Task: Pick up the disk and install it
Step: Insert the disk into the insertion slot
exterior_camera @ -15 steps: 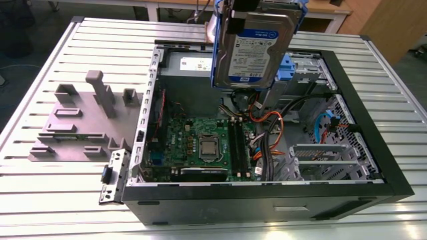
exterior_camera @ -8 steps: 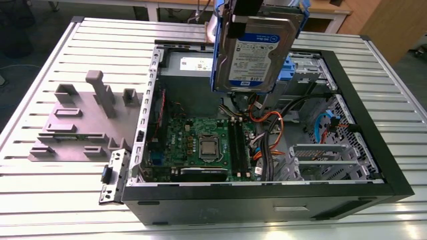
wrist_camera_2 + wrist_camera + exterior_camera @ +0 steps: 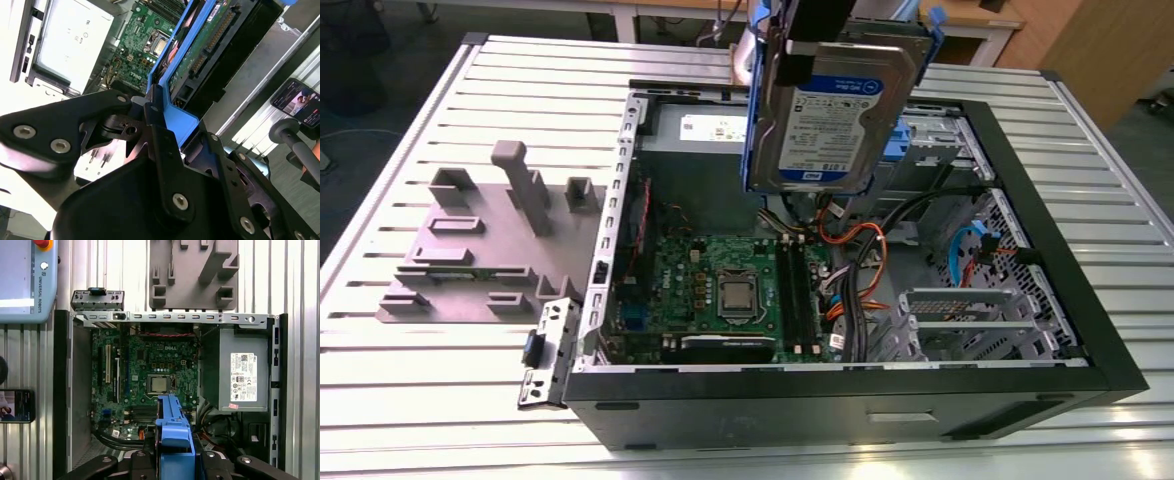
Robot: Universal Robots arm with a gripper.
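The ribbed metal bench carries an open black computer case near its middle. A grey moulded fixture lies flat just beside the case, toward the bench's edge on the exterior view's left. In the first wrist view, a pale control pendant and a phone lie beyond the case's black left side.

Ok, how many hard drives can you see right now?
1. The disk hangs in the claw, clamped by its blue rail, above the open computer case. Another could sit hidden inside the metal cage in the case.
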